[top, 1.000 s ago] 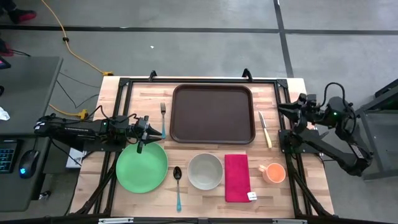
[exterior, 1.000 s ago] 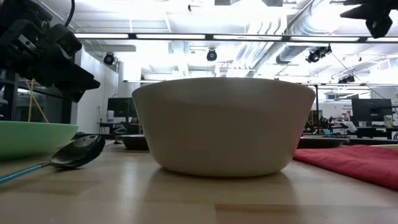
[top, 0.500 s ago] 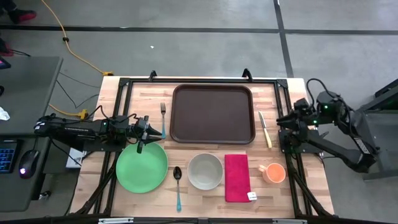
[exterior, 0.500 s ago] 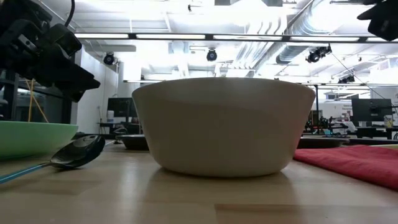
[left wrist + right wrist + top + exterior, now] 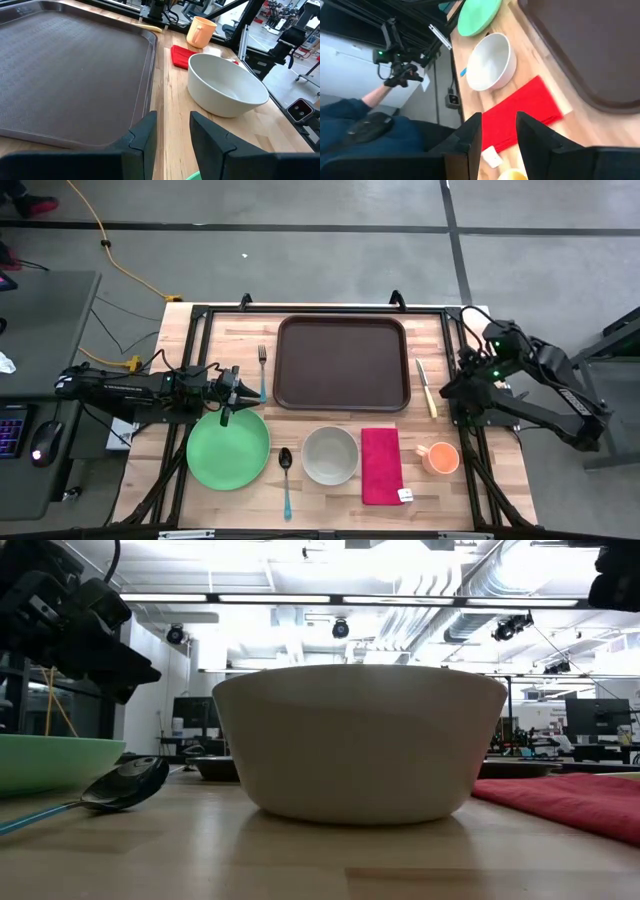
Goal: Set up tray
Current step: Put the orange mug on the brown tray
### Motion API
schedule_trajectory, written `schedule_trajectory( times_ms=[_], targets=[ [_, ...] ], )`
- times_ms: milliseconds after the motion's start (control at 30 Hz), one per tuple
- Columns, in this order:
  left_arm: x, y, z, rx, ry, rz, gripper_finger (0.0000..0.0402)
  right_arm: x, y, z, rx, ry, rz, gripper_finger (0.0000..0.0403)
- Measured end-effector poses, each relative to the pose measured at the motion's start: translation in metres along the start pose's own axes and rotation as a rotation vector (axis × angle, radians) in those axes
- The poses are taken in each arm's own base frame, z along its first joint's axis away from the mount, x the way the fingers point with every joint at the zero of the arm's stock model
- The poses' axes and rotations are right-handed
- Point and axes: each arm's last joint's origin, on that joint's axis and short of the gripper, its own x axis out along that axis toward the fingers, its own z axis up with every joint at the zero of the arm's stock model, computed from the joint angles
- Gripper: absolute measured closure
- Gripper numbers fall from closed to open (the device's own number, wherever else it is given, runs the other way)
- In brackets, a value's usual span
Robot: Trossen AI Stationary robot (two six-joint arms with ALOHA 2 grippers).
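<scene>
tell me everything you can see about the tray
The tray is a large dark brown rectangle with rounded corners and a raised rim, plastic by its look, its floor finely textured. It lies flat and empty at the table's far middle, fork to its left, knife to its right, neither touching it.

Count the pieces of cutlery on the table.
3: a fork left of the tray, a knife right of it, a spoon between the green plate and bowl.

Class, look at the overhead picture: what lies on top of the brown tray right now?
Nothing. The tray is bare across its whole surface; neither arm covers any part of it, so nothing there is hidden.
</scene>
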Motion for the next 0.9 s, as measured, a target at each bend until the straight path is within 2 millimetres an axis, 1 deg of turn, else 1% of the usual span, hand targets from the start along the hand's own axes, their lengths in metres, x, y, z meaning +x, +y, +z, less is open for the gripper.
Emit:
schedule_trajectory(
  times_ms=[433,567,700,900],
  targets=[
    [0.000,0.000,0.000,0.000,0.000,0.000,0.0256,-0.001,-0.006,-0.016,0.101,0.112,-0.069,0.0304],
    [0.000,0.000,0.000,0.000,0.000,0.000,0.0256,-0.003,-0.005,-0.017,0.103,0.116,-0.082,0.0304],
    [0.000,0.000,0.000,0.000,-0.003,-0.001,0.0257,-0.011,0.006,-0.012,0.049,0.086,-0.099,0.0304],
    [0.000,0.000,0.000,-0.026,-0.004,-0.001,0.0256,-0.027,0.029,-0.002,-0.040,0.044,-0.135,0.0304]
  ],
)
